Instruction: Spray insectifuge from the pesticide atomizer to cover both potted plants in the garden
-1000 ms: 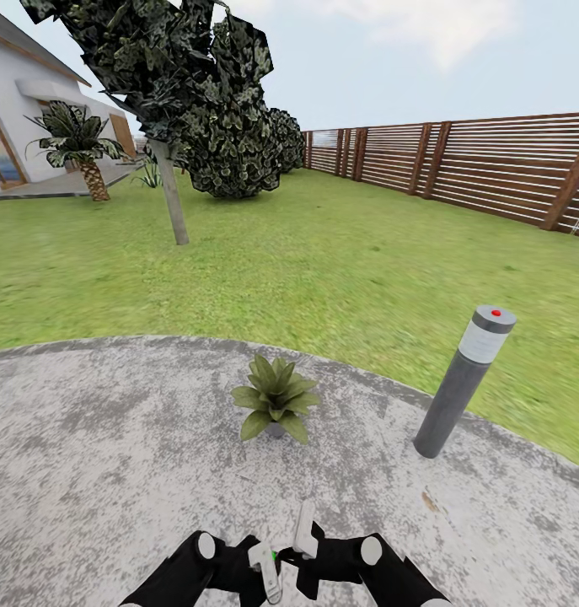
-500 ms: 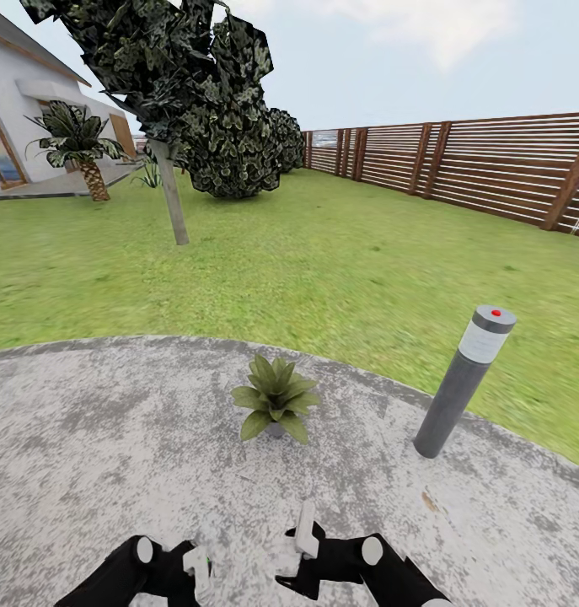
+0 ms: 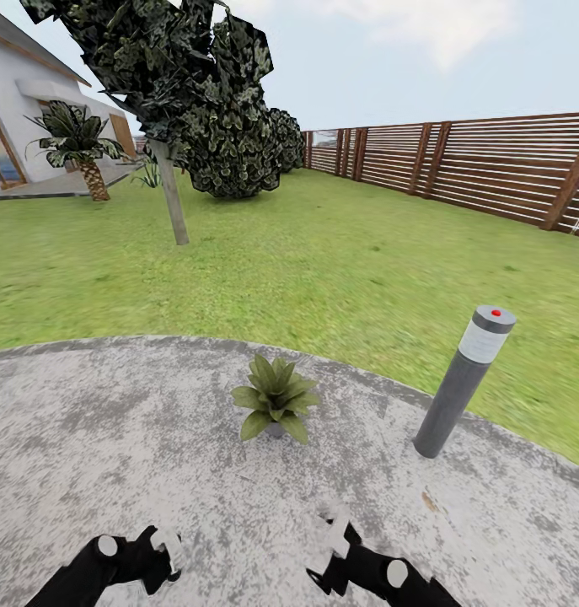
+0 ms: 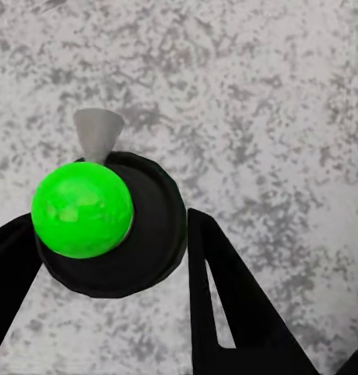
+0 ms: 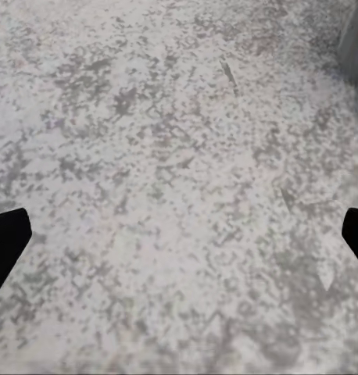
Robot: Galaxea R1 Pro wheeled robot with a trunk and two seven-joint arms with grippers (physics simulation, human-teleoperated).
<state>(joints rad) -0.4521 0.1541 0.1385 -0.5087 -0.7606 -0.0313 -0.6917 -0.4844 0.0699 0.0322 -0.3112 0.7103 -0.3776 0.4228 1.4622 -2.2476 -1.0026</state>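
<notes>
I see the garden lawn (image 3: pixel 323 253) running back to the brown slatted wooden fence (image 3: pixel 491 169), with a white house (image 3: pixel 19 110) at far left. A dark-leaved tree (image 3: pixel 179 76) stands on the grass, a palm (image 3: pixel 78 143) near the house. The round grey stone patio (image 3: pixel 112 438) takes the near ground.

On the patio, right of centre, I note a grey bollard lamp (image 3: pixel 462 384) with a pale band and a red dot on its cap; it leans slightly. Left of it, well apart, one potted plant (image 3: pixel 275 398) sits upright near the patio edge, its pot barely visible.

My left gripper (image 3: pixel 167 552) is low at the left of the head view. In the left wrist view the gripper (image 4: pixel 109 258) is clamped on the pesticide atomizer (image 4: pixel 109 223), seen end-on: dark round body, bright green top, pale nozzle. I can read no label or writing.

My right gripper (image 3: pixel 335 539) is low at right; in its wrist view the fingertips (image 5: pixel 7 238) stand wide apart over bare stone.
</notes>
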